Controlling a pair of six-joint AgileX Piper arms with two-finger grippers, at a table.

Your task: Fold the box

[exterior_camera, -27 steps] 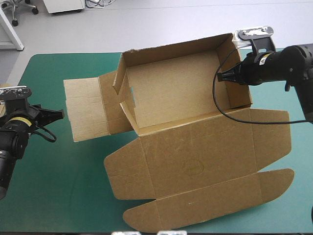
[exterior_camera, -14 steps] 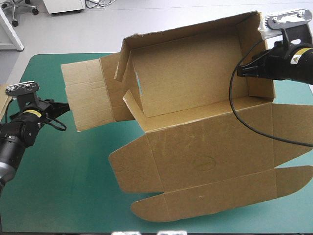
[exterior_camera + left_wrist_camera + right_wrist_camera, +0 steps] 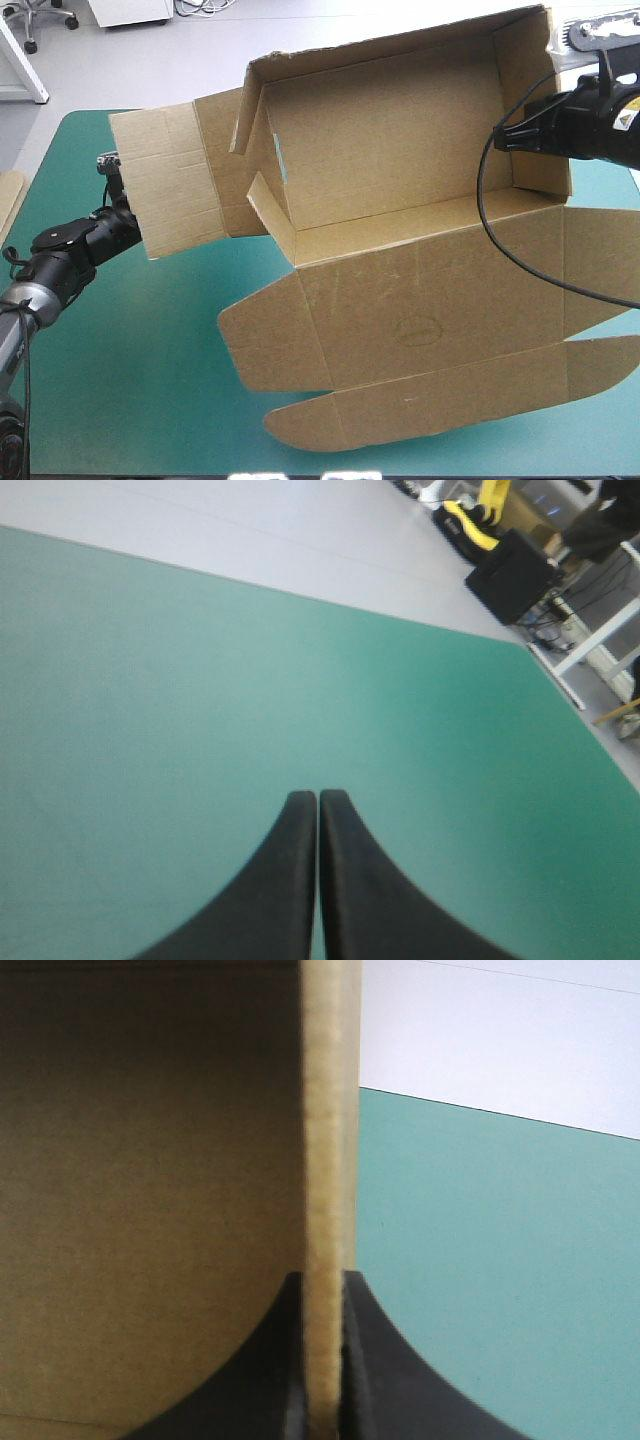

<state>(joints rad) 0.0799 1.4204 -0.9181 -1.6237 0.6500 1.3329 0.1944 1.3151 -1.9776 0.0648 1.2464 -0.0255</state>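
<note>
The brown box (image 3: 400,170) is an open tray with raised walls, tilted up off the teal-green cover; its lid panel (image 3: 430,320) lies spread toward the front edge. My right gripper (image 3: 503,137) is shut on the box's right wall; in the right wrist view the wall's edge (image 3: 325,1140) runs up between the two fingers of that gripper (image 3: 322,1278). At the left, my left gripper (image 3: 125,222) reaches the unfolded left flap (image 3: 165,180), its tip hidden at the flap's edge. In the left wrist view this gripper (image 3: 318,798) is shut, with only cover ahead.
A strip of more brown board (image 3: 10,195) shows at the table's left edge. Bare teal-green cover (image 3: 130,380) lies at the front left, in front of the left arm. The lid's rounded front flap (image 3: 420,400) lies close to the table's front edge.
The right gripper has raised the box's right wall higher and farther right, tilting the tray more. The left arm has swung in toward the left flap, reaching its edge.
</note>
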